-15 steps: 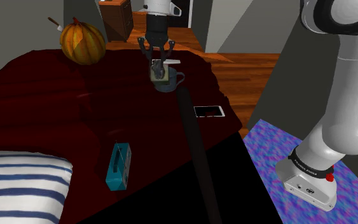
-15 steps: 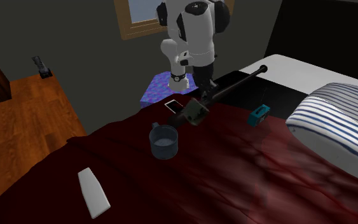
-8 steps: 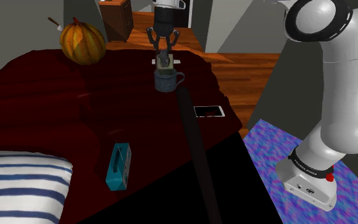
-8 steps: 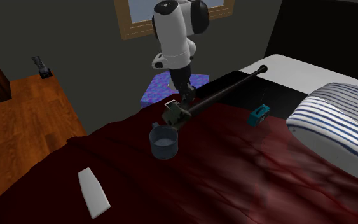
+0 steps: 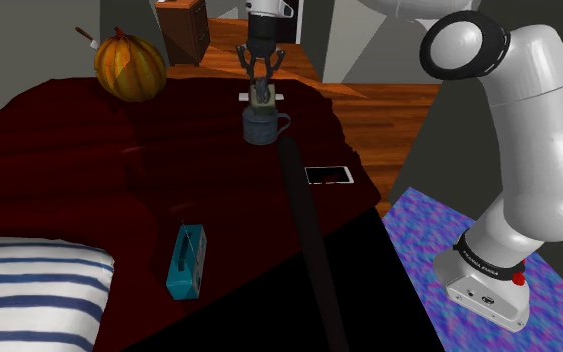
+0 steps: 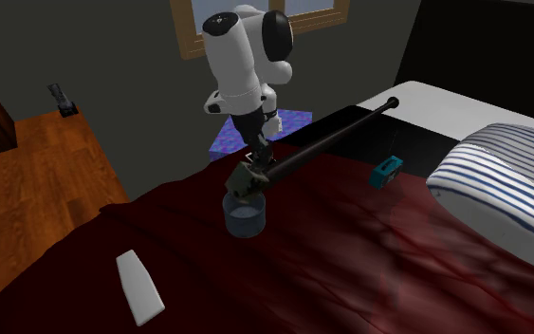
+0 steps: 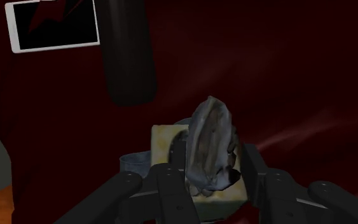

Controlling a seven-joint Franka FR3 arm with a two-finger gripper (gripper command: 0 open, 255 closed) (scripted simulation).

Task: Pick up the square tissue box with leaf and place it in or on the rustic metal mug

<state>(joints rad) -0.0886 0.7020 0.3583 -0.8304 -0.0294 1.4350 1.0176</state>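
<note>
Beige, the one tissue box (image 7: 165, 143) sits clamped in the claw (image 7: 213, 170) above one grey mug (image 5: 260, 129).

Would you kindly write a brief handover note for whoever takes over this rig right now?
Hand: shut on the tissue box.
Things: the box hangs just over the grey mug, which stands upright on the dark red bedcover.
Done: box picked up and brought over the mug.
Left: lower it onto the mug, open the hand, and withdraw.
</note>
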